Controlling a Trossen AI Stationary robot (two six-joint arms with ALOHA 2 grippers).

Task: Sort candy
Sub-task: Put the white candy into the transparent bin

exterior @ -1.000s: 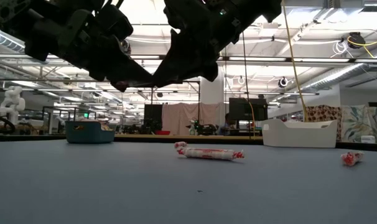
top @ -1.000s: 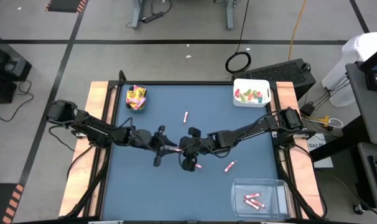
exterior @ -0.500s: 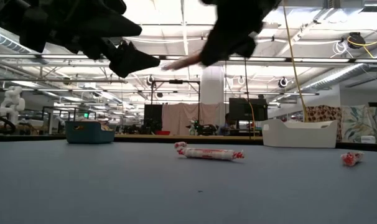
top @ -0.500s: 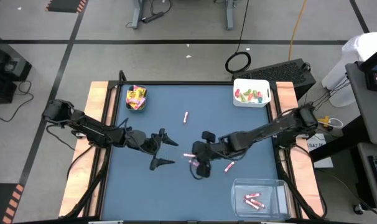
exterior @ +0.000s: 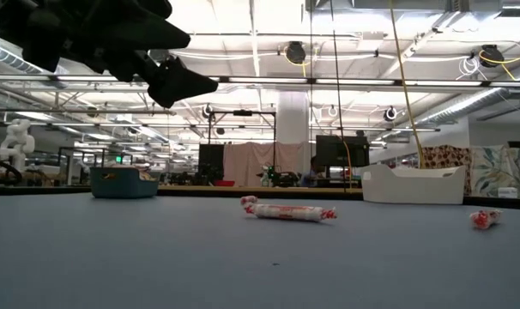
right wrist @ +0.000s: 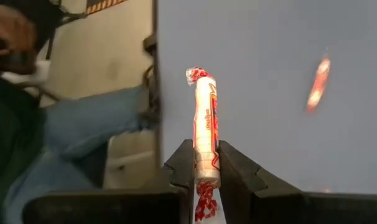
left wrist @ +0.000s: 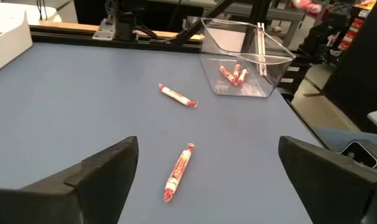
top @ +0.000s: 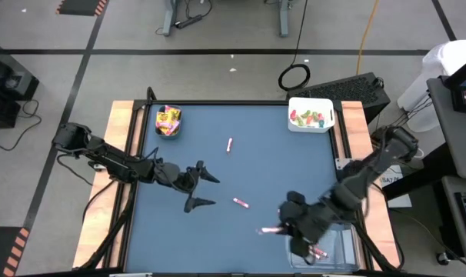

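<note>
Pink-white candy stick [right wrist: 206, 134] pinched in right gripper [top: 283, 230], lower right by clear bin [top: 341, 228] w/ 3 sticks. 2 sticks loose mid-frame on blue table [top: 179, 238]. Left gripper [top: 204, 188] wide open, empty. Workshop behind.

overhead cam, table-level cam, 2 wrist cams
</note>
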